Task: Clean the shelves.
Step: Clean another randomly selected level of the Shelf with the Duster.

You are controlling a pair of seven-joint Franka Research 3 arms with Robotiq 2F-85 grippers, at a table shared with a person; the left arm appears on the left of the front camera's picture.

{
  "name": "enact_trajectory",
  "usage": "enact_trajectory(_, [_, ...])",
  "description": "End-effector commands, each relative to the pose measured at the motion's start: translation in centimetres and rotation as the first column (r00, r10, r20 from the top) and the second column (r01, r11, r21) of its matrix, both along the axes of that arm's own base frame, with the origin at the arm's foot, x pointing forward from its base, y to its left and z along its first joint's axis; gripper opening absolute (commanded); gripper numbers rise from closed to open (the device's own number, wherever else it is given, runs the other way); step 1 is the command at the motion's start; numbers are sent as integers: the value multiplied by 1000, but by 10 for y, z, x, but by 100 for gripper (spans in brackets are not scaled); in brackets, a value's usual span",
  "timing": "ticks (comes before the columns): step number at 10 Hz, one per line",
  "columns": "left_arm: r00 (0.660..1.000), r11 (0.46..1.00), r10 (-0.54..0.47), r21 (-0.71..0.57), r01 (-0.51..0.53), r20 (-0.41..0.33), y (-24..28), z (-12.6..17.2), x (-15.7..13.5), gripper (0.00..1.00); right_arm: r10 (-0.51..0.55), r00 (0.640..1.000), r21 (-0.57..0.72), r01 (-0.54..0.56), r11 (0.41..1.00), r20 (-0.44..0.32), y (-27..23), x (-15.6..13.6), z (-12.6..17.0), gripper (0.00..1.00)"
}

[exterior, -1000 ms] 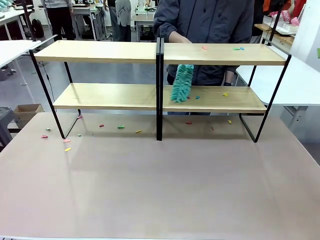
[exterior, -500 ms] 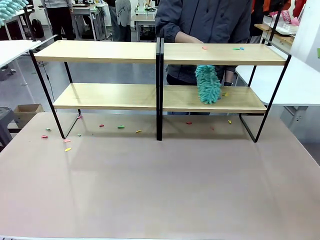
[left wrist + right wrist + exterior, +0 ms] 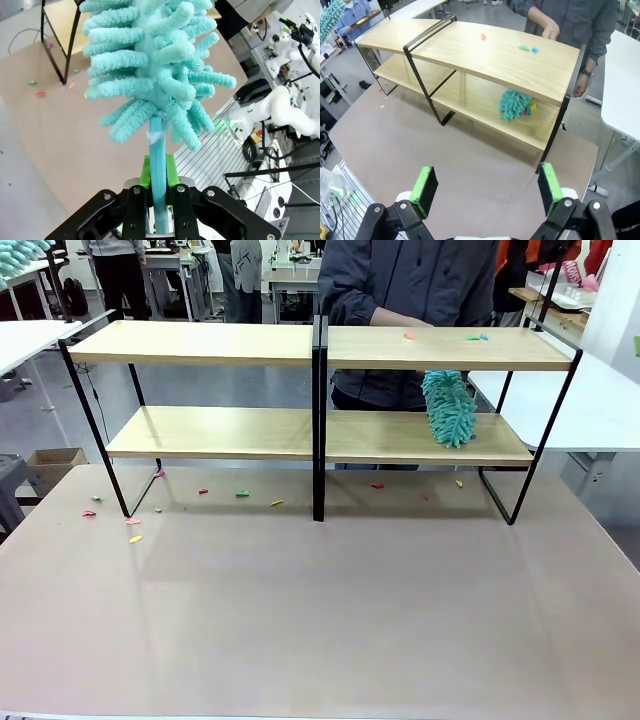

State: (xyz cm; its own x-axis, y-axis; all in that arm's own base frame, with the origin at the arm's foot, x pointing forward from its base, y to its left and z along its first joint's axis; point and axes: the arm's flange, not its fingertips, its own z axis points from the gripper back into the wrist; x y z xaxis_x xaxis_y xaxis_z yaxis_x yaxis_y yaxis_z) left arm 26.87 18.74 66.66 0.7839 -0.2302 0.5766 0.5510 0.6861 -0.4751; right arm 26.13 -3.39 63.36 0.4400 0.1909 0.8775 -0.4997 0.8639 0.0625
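1. Change: person's duster (image 3: 449,408) has swept along the lower board of the shelves (image 3: 200,343). A sec ago it was just right of the central upright (image 3: 318,410); now it's nearer the far end, well right of the upright.
2. The scraps seen on that board right of the upright a sec ago no longer show in front view. Right wrist view has coloured bits (image 3: 530,106) touching the duster head, so prob. being herded to the board's end.
3. For the task: lower board right of upright looks nearly done. Top board right of upright has top scraps (image 3: 478,337) left to do, plus a pink one nearer the upright. Boards left of upright look bare.
4. Shelves stand on the far half of the table (image 3: 320,620). Floor-level scraps (image 3: 240,494) lie on the table in front, mostly left of upright.
5. Person's hand (image 3: 400,318) sits at the top board's back edge, right of upright. Duster handle is hidden, so can't tell which hand drives it.
6. Left gripper (image 3: 160,172): clamped on the thin teal handle of robot's duster (image 3: 155,70). It's held up in air well left of upright, off the shelves.
7. Right gripper (image 3: 487,187): jaws wide apart, nothing between. It hovers over the table on the near side of the upright, looking down at the shelves.
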Motion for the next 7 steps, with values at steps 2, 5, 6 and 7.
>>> enact_trajectory(2, [989,989,-146,14,146,3,-39,6,0,12,3,1000,4,-3,1000,2,0,0,-1,100])
enact_trajectory(5, [915,918,-396,-23,396,-74,-130,-4,-14,12,3,1000,4,-3,1000,2,0,0,-1,100])
enact_trajectory(6, [860,866,-500,-33,499,-106,-162,-12,-25,12,3,1000,4,-3,1000,2,0,0,-1,100])
enact_trajectory(7, [803,812,-582,-36,582,-129,-190,-17,-37,12,3,1000,4,-3,1000,2,0,0,-1,100])
